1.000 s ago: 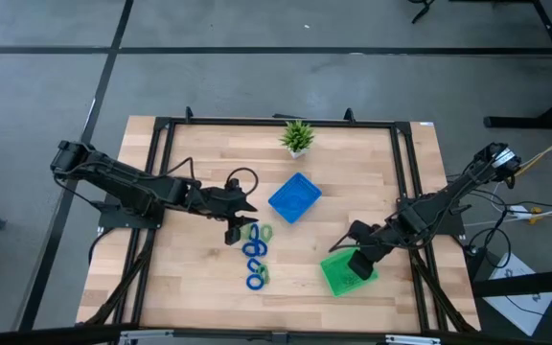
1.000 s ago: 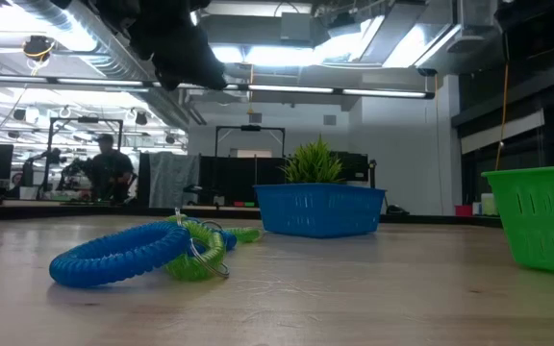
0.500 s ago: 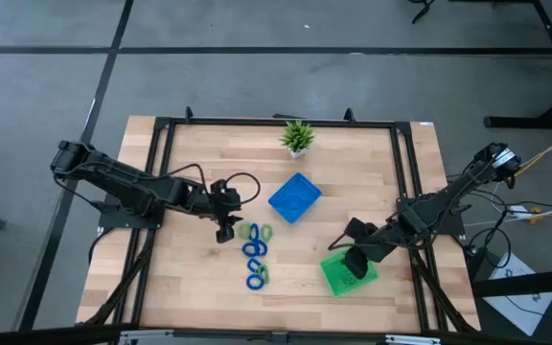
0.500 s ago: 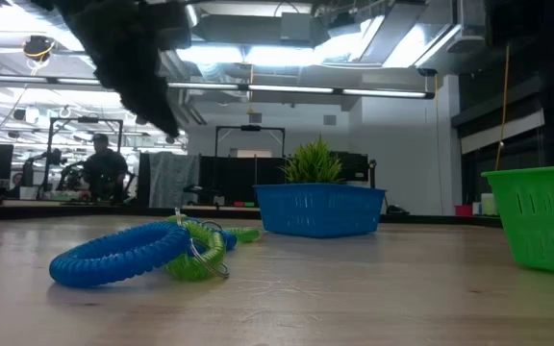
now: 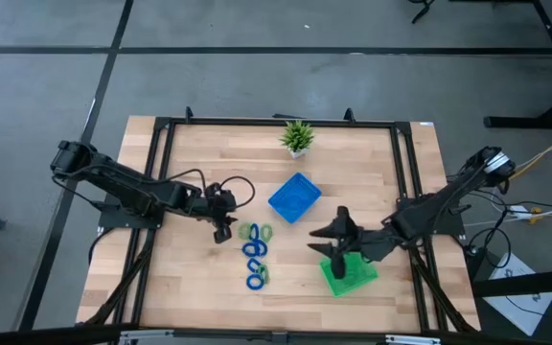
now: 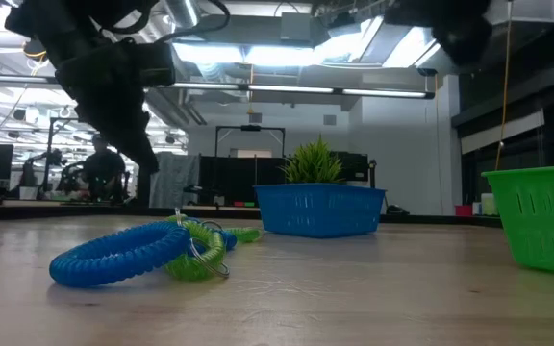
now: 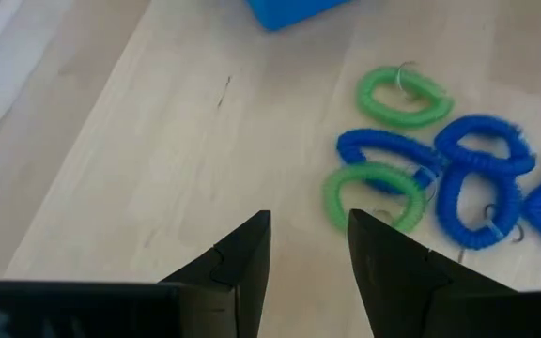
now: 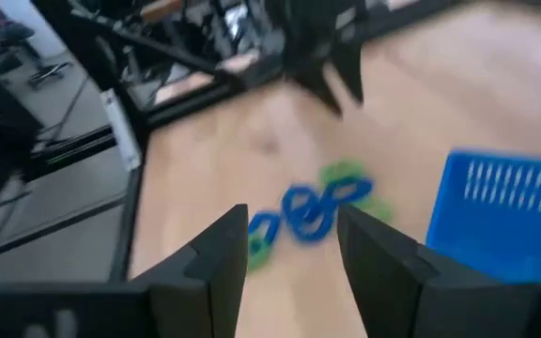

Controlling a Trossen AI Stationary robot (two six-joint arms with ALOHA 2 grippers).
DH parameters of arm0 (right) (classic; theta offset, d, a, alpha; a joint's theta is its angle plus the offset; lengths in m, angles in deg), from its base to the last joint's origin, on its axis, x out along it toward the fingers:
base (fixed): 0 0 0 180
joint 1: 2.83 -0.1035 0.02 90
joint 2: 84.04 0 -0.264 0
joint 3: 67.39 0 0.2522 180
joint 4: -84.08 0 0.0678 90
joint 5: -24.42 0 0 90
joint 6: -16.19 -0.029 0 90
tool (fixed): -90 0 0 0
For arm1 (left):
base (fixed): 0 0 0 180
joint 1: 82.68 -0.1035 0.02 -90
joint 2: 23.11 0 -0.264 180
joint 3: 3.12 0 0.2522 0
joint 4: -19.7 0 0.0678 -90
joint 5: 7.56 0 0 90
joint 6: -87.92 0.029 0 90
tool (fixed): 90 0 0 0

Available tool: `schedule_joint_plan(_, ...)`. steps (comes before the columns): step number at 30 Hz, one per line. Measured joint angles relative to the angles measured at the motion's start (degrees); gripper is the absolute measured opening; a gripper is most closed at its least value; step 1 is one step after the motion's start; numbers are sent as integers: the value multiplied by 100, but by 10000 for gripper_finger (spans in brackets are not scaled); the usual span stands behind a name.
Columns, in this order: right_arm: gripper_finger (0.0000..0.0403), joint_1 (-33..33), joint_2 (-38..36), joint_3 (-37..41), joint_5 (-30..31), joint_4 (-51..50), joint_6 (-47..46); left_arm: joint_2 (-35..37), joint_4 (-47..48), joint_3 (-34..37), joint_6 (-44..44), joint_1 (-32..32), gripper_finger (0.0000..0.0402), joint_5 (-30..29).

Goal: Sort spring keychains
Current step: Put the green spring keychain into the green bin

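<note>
Your left hand sits in the left-centre of the high view, its two fingers parted by a narrow gap with nothing between them. In the left wrist view the fingertips hang over bare wood, just short of the nearest green coil. In the low view this hand appears as a dark mass in the upper left of the frame, raised above the desk.

Your right hand sits right of centre in the high view, above the upper-left edge of the green tray. Its fingers stand apart with a clear gap and hold nothing. It points toward the middle of the desk.

The spring keychains lie in a loose cluster at the lower centre of the high view, just right of your left hand and well apart from your right hand. Blue and green coils are mixed together, several touching or overlapping. In the low view a blue coil lies in front at lower left, with a green one touching it.

The blue tray stands above and right of the cluster, near the centre of the high view. The green tray stands at lower right. A small potted plant stands at the upper centre of the desk. In the low view a person shows in the room beyond, at far left.
</note>
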Motion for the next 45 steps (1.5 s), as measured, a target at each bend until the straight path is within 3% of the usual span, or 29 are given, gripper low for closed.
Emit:
schedule_joint_plan(4,165,151,529,-1,284,797,539,-14,-547,199,302,13,139,153)
schedule_joint_plan(12,165,387,1262,0,285,2108,639,-394,-908,214,666,157,137,69)
schedule_joint_plan(18,165,415,1334,0,283,2254,626,-1035,-1495,208,1053,160,137,520)
schedule_joint_plan(27,165,415,1334,0,279,2302,630,-1501,-1497,205,1034,9,136,293)
schedule_joint_plan(39,165,414,1334,0,274,2301,603,-1956,-1622,180,348,-34,135,71)
schedule_joint_plan(45,165,413,1334,0,274,2297,610,-1804,-1664,197,223,62,77,14)
